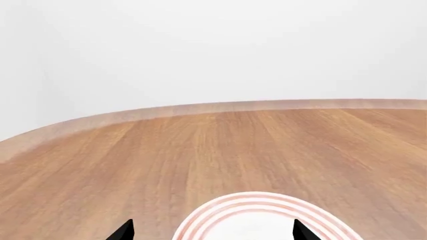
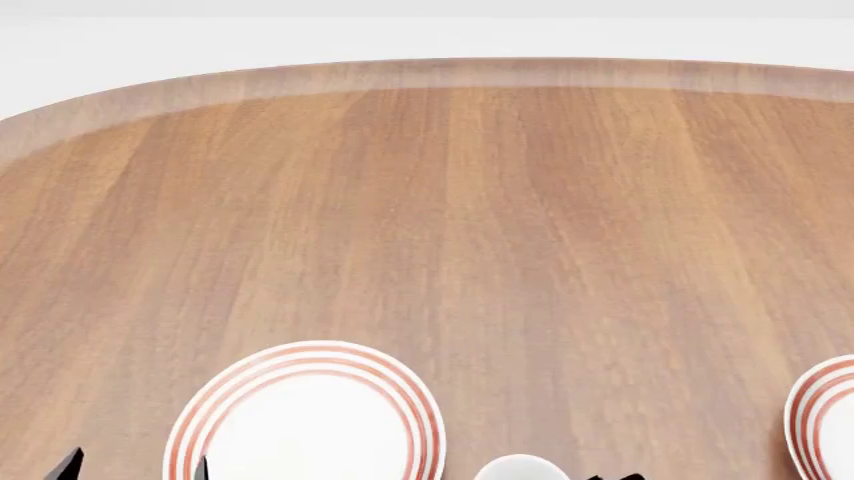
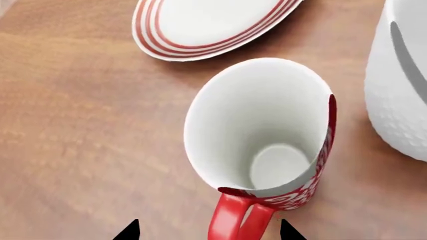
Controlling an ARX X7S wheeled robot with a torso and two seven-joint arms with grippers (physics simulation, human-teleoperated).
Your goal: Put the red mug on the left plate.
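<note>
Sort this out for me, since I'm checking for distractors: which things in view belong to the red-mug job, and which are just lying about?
Part of the job:
red mug, upright on the table
left plate, bare
right gripper, at the mug's handle

Lying about:
white mug, beside the red mug
second ringed plate, at the head view's right edge

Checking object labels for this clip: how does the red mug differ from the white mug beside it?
The red mug is narrow, with a red patterned outside and a red loop handle; the white mug is wider and all white, with a dimpled texture low on its wall. The red mug shows its whole rim and white inside, while the white mug is cut by the picture's edge. Both stand upright on the table.
</note>
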